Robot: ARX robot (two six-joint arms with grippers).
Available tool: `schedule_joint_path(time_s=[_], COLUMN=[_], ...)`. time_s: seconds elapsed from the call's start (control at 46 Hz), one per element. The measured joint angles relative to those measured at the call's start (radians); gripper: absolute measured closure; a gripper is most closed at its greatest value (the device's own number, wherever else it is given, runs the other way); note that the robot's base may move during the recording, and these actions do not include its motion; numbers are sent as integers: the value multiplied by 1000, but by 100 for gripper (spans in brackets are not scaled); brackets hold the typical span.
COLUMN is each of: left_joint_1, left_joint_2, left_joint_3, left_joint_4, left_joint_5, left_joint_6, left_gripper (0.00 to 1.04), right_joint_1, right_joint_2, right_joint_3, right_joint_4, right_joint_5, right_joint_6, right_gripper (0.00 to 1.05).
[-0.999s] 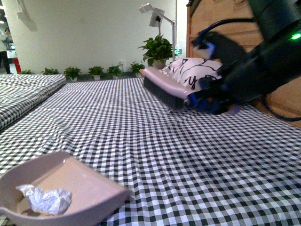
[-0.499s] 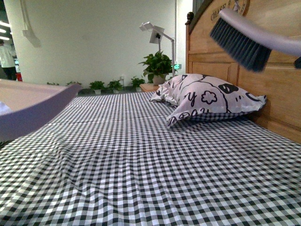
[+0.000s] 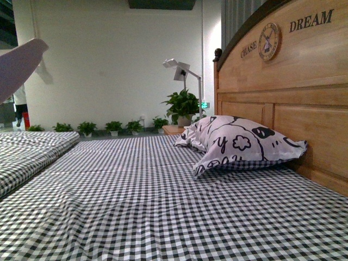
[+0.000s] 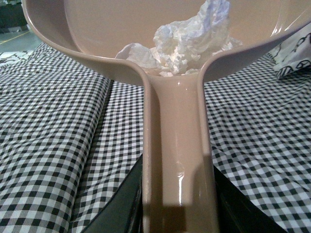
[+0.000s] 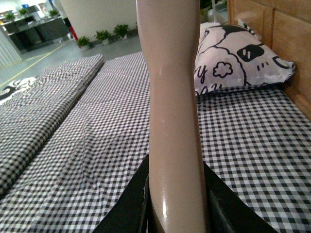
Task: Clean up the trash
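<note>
The trash (image 4: 187,41), a crumpled ball of white paper, lies in the bowl of the pinkish-beige dustpan (image 4: 177,145). My left gripper (image 4: 177,204) is shut on the dustpan's handle and holds it high above the bed. In the front view only the dustpan's edge (image 3: 19,65) shows at the upper left. My right gripper (image 5: 177,208) is shut on the pale handle of the brush (image 5: 172,97), raised over the bed; its bristles are out of view. Neither gripper shows in the front view.
A bed with a black-and-white checked sheet (image 3: 163,206) fills the foreground. A patterned pillow (image 3: 239,138) leans against the wooden headboard (image 3: 293,98) at right. A folded checked quilt (image 3: 27,152) lies at left. Potted plants (image 3: 182,109) and a lamp (image 3: 179,70) stand behind.
The dustpan has risen from low left to the upper left corner of the front view. The brush has lifted out of the front view at top right.
</note>
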Motion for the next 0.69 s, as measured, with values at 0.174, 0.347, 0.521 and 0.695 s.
schedule_joint_path(time_s=[0.174, 0.347, 0.521, 0.695], left_joint_1=[3, 11, -13, -19], left_joint_2=[-196, -328, -349, -355], left_joint_3=[-13, -23, -67, -78], left_joint_4=[-129, -208, -204, -204], left_joint_5=[2, 13, 13, 16], left_joint_6=[-34, -77, -108, -122], left_gripper=[78, 78, 78, 78], right_joint_1=[-6, 13, 12, 10], right_joint_2=[-97, -170, -176, -175], right_joint_3=[-17, -35, -43, -47], right_joint_4=[-48, -72, -53, -53], right_joint_5=[23, 62, 117, 130], right_joint_6=[31, 34, 34, 34], right_gripper=[84, 84, 84, 84])
